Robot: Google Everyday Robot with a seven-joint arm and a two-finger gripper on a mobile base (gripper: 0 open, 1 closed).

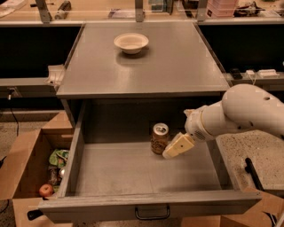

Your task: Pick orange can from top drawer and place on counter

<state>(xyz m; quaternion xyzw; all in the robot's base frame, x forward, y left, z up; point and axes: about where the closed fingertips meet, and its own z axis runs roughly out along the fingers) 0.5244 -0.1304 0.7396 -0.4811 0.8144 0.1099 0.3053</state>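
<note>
The orange can (159, 138) stands upright inside the open top drawer (133, 170), near its back wall, with its silver top showing. My gripper (177, 146) hangs inside the drawer just right of the can, its pale fingers (179, 145) pointing down and left towards the can's base. It is close to the can but not around it. The counter (146, 66) is the flat grey cabinet top above the drawer.
A white bowl (131, 43) sits on the counter near its far edge. An open cardboard box (26, 168) with an apple and other items stands left of the drawer. A tan shelf with clutter (133, 9) runs along the back. A dark tool (253, 174) lies on the floor at right.
</note>
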